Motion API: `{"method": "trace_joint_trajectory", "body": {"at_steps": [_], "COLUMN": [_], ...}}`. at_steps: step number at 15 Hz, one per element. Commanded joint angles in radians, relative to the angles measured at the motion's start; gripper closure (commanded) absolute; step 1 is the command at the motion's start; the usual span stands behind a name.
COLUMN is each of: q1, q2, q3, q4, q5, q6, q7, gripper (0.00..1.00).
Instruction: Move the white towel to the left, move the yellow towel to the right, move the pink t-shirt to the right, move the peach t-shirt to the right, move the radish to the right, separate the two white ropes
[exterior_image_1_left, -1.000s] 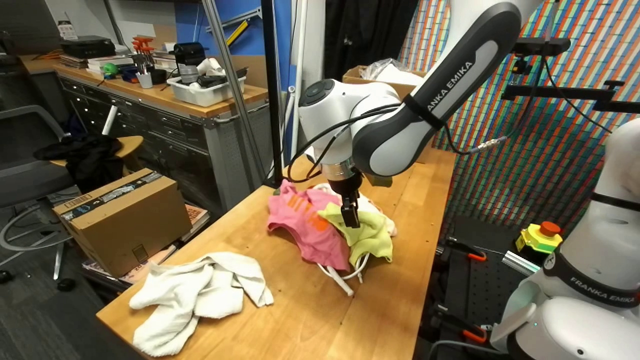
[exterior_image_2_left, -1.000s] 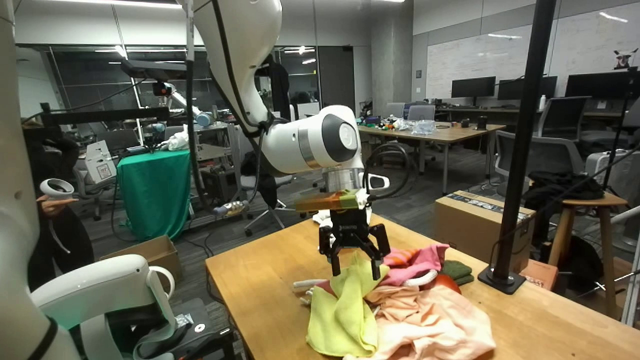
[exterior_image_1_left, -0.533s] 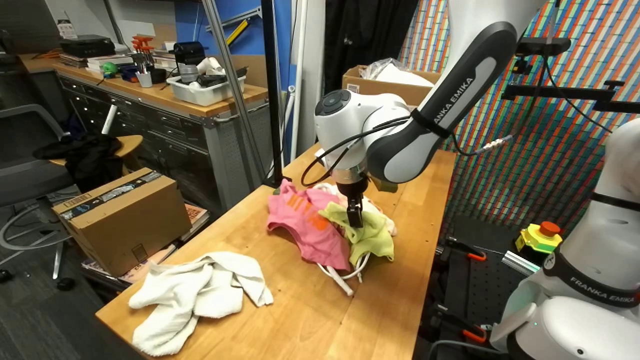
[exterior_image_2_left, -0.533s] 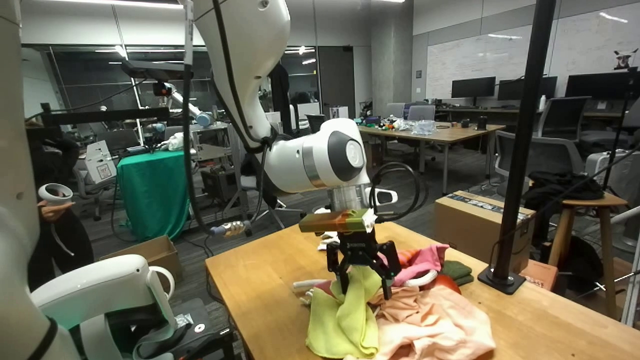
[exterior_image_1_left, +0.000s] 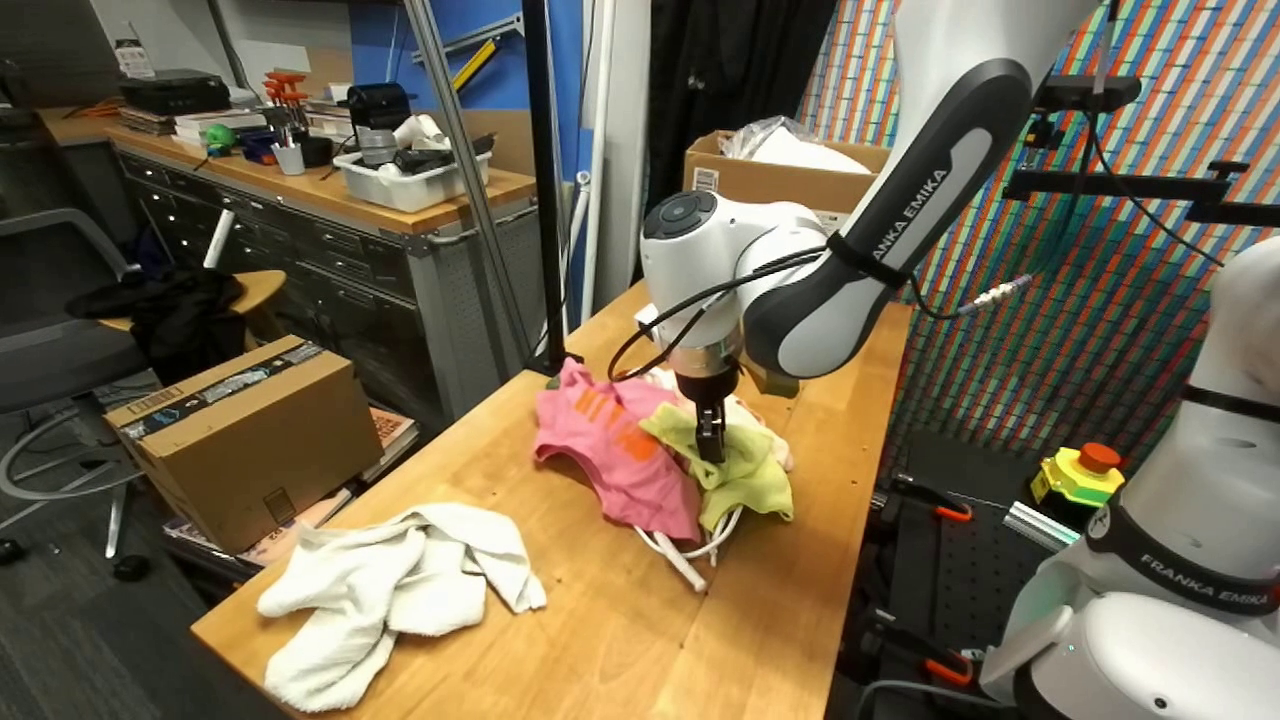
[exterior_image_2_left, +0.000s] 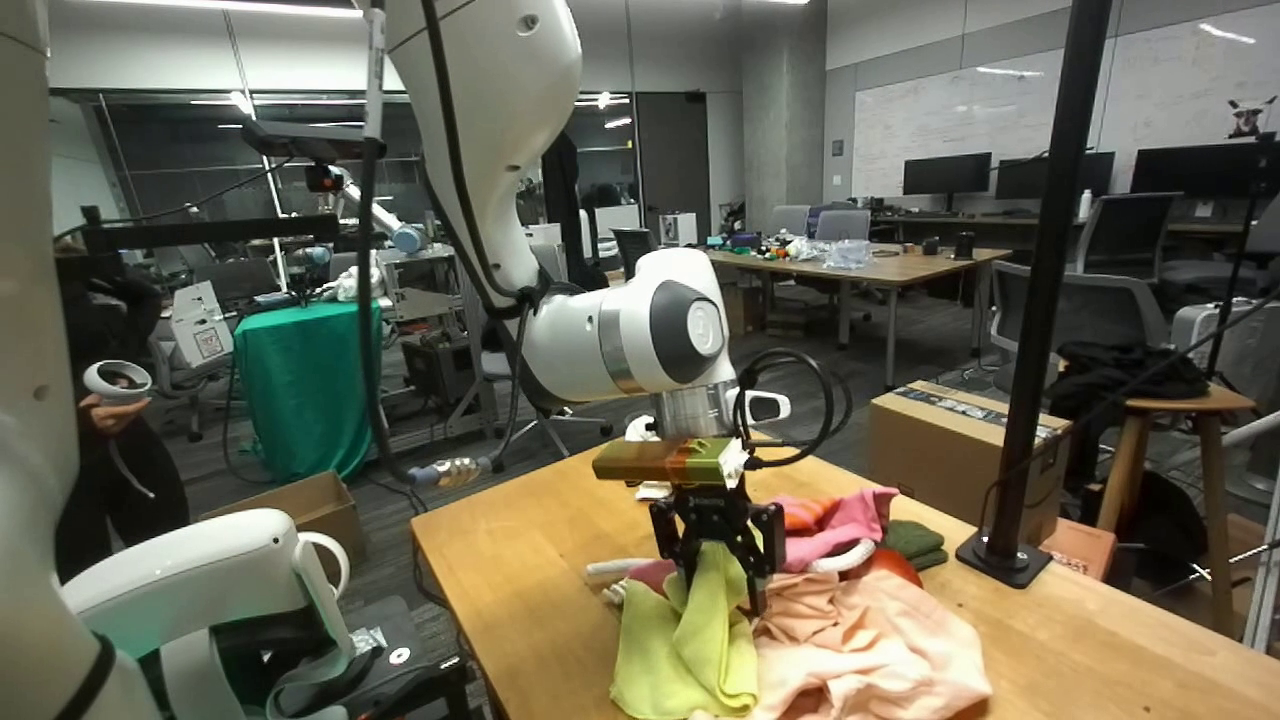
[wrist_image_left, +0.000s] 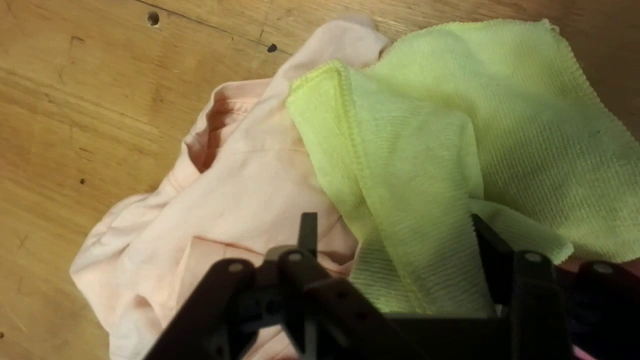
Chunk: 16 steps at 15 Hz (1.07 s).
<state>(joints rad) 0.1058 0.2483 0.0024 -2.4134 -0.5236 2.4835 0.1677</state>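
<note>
We judged only the white towel, lying well apart, done and the rest pending, as our gripper, jaws partway spread, straddled the ungripped yellow towel on the peach t-shirt.

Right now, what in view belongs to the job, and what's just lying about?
Job: white towel, yellow towel, pink shirt, peach shirt, radish (partly hidden), white ropes.

Lying about: dark green cloth, taped cardboard box, black garment, white bin.
</note>
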Motion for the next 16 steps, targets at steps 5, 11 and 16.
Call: {"method": "trace_joint_trajectory", "body": {"at_steps": [5,11,16], "q1": [0.007,0.028,-0.004], "q2": [-0.020,-0.135,-0.267], "q3": [-0.004,-0.019,-0.006], "q4": [-0.013,-0.018,0.002], "q5": [0.021,-0.058,-0.192], "q6": [-0.006,-0.146,-0.202], "q7": [-0.008,0.093,0.282], "gripper": [0.89,0.96,0.96]}}
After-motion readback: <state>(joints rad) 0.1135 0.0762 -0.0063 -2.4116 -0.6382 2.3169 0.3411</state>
